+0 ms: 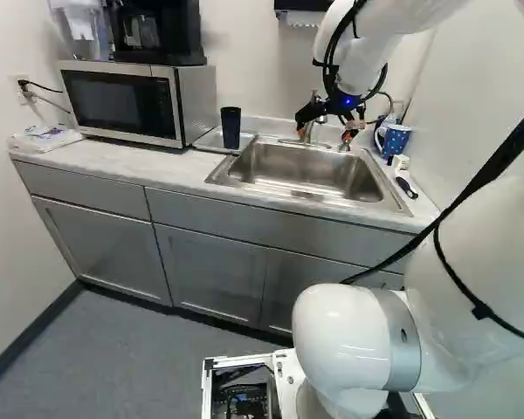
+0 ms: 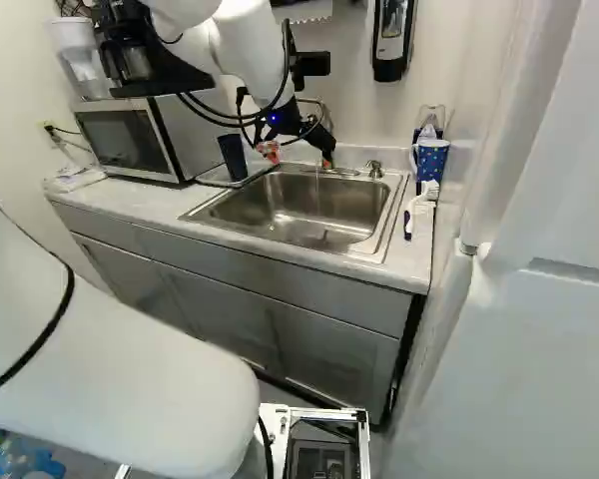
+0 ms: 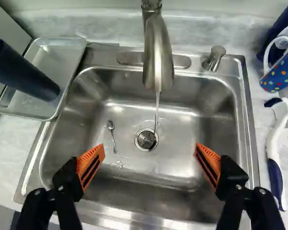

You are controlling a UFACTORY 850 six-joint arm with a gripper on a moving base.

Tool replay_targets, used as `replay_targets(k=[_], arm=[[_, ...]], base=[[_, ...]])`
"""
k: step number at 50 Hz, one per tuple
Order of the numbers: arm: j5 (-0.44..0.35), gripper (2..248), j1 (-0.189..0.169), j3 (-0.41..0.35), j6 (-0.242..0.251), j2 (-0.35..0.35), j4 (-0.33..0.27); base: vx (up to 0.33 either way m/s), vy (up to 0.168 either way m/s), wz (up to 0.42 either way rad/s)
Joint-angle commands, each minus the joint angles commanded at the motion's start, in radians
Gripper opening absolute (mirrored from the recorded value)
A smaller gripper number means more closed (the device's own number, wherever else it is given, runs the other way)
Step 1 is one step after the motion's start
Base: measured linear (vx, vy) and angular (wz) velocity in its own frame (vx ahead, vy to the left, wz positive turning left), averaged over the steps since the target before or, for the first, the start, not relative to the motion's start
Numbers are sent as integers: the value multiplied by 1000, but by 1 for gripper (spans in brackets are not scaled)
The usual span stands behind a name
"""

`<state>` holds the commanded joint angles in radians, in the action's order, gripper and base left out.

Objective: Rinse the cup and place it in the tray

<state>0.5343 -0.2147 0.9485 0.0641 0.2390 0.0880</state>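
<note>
Two-finger gripper (image 3: 150,152), spread and released, above the steel sink (image 3: 177,124). Lowering it here could wet it in the running water (image 3: 157,112); a forward reach could strike the faucet (image 3: 158,52). The sink holds a small spoon (image 3: 112,134), left of the drain (image 3: 146,139). Beyond the rim, the metal tray (image 3: 62,52) holds the dark tumbler (image 3: 26,74), probably the task's cup, upright; contents and rinsing undetermined. Tall and narrow, it could topple if a finger clipped it. Opposite: dotted mug (image 3: 287,69), interior hidden.
</note>
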Motion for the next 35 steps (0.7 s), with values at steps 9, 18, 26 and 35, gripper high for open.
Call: replay_targets(k=[9,18,26,35], arm=[[0,247,0,0,0,0,0],[0,247,0,0,0,0,0],[0,247,3,16,0,-8,0],[-1,247,12,63,0,-38,0]], base=[[0,0,0],[0,0,0],[0,0,0],[0,0,0]])
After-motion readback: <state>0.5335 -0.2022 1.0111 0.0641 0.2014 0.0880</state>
